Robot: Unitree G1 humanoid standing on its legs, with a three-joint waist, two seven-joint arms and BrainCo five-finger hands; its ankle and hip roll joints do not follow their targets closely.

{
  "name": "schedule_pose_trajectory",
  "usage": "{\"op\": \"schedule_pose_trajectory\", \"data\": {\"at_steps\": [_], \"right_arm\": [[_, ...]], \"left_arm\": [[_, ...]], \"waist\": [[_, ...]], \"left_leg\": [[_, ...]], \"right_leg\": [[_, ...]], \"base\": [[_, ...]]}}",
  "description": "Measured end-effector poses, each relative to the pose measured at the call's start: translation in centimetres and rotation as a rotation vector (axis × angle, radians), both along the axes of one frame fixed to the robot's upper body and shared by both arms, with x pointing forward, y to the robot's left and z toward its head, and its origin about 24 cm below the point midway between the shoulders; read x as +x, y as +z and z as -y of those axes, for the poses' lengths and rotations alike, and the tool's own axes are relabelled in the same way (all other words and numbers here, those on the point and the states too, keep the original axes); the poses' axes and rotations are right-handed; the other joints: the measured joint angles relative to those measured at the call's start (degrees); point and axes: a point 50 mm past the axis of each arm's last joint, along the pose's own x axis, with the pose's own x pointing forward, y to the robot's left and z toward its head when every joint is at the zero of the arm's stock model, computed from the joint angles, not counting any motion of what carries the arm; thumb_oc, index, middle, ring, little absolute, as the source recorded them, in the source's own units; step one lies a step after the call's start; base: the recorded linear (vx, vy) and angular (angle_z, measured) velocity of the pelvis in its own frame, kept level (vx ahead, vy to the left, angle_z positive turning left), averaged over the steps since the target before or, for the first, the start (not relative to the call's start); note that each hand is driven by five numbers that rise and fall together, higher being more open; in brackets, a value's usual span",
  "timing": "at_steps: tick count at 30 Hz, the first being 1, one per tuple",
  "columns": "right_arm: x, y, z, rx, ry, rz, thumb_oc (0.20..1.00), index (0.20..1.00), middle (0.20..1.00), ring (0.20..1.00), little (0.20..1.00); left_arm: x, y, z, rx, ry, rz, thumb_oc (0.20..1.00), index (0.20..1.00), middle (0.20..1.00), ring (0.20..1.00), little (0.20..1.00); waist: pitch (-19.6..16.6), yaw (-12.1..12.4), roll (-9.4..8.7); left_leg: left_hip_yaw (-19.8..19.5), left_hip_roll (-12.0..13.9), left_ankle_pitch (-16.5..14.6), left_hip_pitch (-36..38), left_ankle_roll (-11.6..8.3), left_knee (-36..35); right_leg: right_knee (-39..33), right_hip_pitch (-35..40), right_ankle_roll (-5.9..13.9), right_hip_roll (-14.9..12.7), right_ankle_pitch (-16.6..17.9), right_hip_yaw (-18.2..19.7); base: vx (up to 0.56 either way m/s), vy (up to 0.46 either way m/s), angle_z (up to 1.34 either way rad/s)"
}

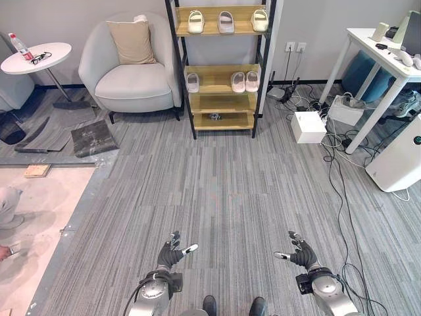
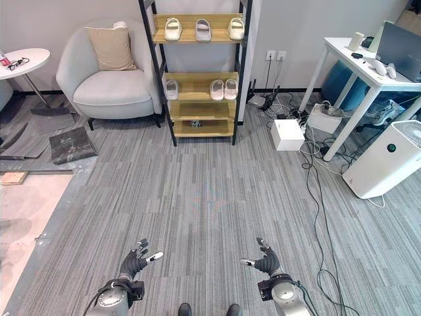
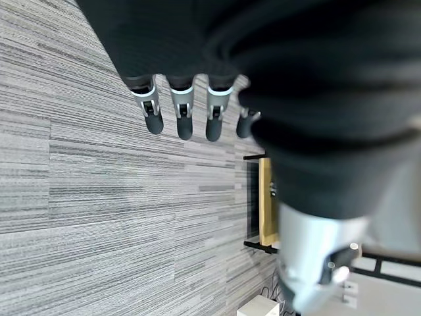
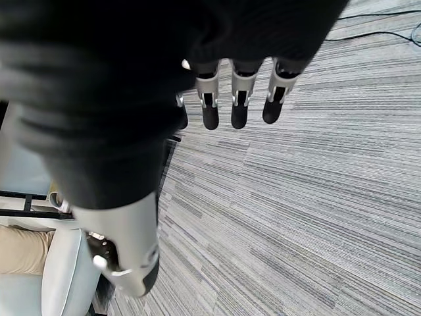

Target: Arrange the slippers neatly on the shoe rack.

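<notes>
The slippers sit on the shoe rack [image 1: 220,72] at the far side of the room, well apart from the robot: three pale ones in a row on the top shelf [image 1: 223,21], spaced apart from one another, and three more on the middle shelf, where a single slipper [image 1: 193,82] lies toward the left and a close pair [image 1: 245,81] lies side by side toward the right; something small and dark lies on the lowest shelf, too small to identify. They look like soft foam or rubber slides, so I judge them light, somewhat flexible and not fragile, unlikely to slip in a firm grasp; the strap across the top or the sides of the sole near the middle seem the best places to take hold, since pinching a toe or heel alone could let the slipper droop or twist. The greyish one between the two cream ones on the top shelf appears the likeliest to need shifting, down beside the lone one. To the left of the rack stands a grey armchair [image 1: 131,79] with a beige cushion, and to the right a white box [image 1: 308,126] lies on the grey carpet [image 1: 217,191] among cables. Near the robot, the left hand [image 1: 173,252] and the right hand [image 1: 301,252] hover well above the carpet, palms down, fingers straight and spread, thumbs pointing inward toward each other, holding nothing.
</notes>
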Motion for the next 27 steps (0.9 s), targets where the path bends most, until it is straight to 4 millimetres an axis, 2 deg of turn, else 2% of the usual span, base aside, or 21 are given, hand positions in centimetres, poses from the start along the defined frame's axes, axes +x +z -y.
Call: {"op": "schedule_pose_trajectory", "data": {"at_steps": [8, 27], "right_arm": [[-0.6, -0.7, -0.4, 0.100, -0.055, -0.034, 1.000, 1.000, 1.000, 1.000, 1.000], [-0.4, -0.5, -0.6, 0.055, -0.016, -0.027, 1.000, 1.000, 1.000, 1.000, 1.000]], "left_arm": [[-1.1, -0.6, -0.2, -0.027, 0.034, -0.037, 1.000, 1.000, 1.000, 1.000, 1.000], [-1.3, -0.7, -0.4, -0.026, 0.040, -0.042, 1.000, 1.000, 1.000, 1.000, 1.000]], "waist": [[-0.77, 0.02, -0.14], [-0.43, 0.25, -0.62]], "left_leg": [[-0.26, -0.02, -0.10, -0.04, -0.10, -0.30], [-0.69, -0.26, 0.01, -1.26, 0.05, -0.28]], "right_leg": [[0.01, 0.07, -0.02, -0.04, -0.02, -0.29], [0.00, -0.89, 0.10, -0.28, -0.11, -1.05]], "base": [[0.00, 0.000, 0.00], [0.02, 0.016, 0.01]]}}
